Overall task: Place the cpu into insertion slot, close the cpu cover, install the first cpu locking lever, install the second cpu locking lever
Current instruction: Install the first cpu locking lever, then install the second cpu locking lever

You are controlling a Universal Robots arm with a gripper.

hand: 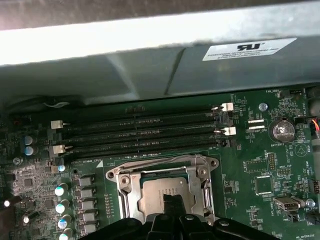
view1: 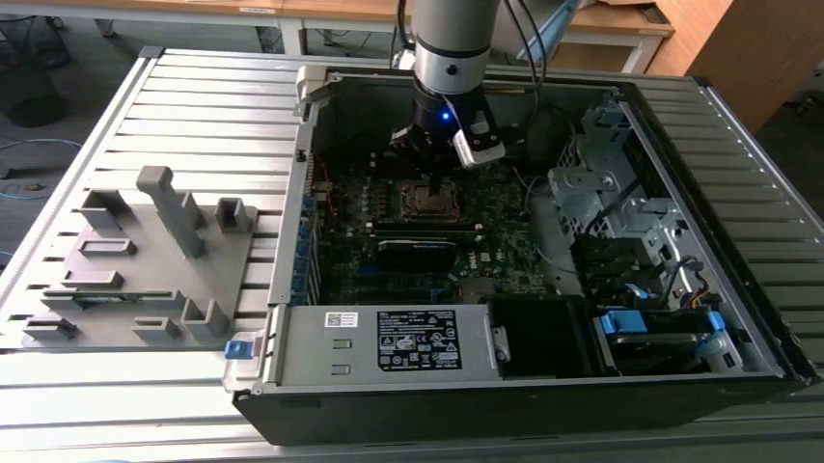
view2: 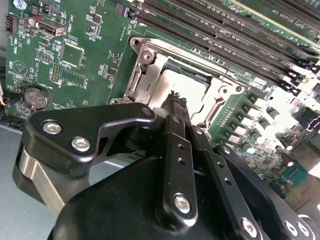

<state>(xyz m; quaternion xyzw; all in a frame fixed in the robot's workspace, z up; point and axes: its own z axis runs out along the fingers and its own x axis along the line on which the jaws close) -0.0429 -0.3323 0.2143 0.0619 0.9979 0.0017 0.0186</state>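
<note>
Black gripper (view2: pixel 176 102) hovering over the square silvery-rimmed insertion slot (hand: pixel 165 192), fingers pressed together, empty. Dull silver cpu (hand: pixel 162 195) sitting inside, thin silvery cpu cover (hand: pixel 129 192) lying closed over it.

Grey arm (view1: pixel 451 39), black screwed linkages (view2: pixel 177 165)

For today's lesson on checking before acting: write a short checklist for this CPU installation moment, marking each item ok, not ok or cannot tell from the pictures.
1. The cpu sits in the insertion slot: ok, its grey top shows inside.
2. The cpu cover lies down around the chip: ok, in both wrist views.
3. Locking levers latched: cannot tell.
4. The gripper is over the socket: ok, its tips sit at the chip's edge.
5. Gripper carrying nothing: ok, shut with nothing between the tips.
6. Memory slots unobstructed: ok.
</note>
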